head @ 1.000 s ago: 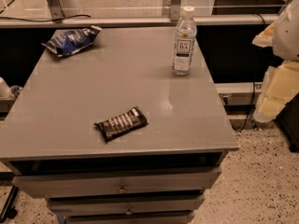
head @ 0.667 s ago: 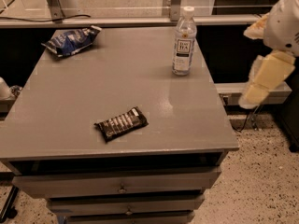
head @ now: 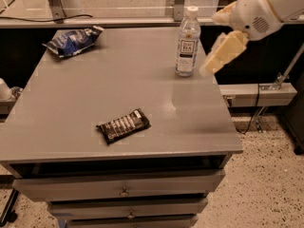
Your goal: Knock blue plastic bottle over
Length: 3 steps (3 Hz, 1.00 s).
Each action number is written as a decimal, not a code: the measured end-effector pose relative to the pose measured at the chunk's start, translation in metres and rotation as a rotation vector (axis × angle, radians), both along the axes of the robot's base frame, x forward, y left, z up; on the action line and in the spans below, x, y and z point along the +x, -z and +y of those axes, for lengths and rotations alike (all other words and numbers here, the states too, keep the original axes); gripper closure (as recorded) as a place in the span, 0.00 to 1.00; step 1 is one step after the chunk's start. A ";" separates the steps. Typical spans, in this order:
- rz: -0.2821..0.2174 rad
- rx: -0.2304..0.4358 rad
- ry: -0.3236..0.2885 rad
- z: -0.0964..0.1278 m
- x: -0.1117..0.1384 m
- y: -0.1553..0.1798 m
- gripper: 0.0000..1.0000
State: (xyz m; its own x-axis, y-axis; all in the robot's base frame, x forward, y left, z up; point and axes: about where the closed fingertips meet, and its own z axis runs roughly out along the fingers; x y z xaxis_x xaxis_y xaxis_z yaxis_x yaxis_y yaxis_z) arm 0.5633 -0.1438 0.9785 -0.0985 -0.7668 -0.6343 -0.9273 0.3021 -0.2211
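The blue plastic bottle (head: 187, 42) is clear and slim, with a white cap and a pale label with dark text. It stands upright near the far right corner of the grey table (head: 85, 94). My cream-coloured gripper (head: 218, 56) hangs from the white arm (head: 266, 6) that reaches in from the upper right. It is just right of the bottle at label height, with a small gap between them. It holds nothing that I can see.
A blue-and-white snack bag (head: 73, 41) lies at the table's far left. A dark candy bar (head: 123, 126) lies near the front middle. Drawers (head: 123, 191) sit under the tabletop. A metal rail (head: 259, 94) and speckled floor (head: 266, 175) are to the right.
My gripper has swung left from beyond the table's right edge to just beside the bottle. The bottle still stands upright in the same spot.
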 end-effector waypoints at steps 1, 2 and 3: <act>-0.023 0.132 0.006 0.022 0.039 0.014 0.00; -0.036 0.149 0.018 0.024 0.048 0.016 0.00; -0.037 0.131 -0.025 0.027 0.036 0.016 0.00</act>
State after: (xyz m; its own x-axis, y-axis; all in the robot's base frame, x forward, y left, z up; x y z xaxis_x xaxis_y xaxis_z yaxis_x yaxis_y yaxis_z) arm 0.5989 -0.1171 0.9623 -0.0551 -0.6789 -0.7321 -0.9270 0.3072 -0.2151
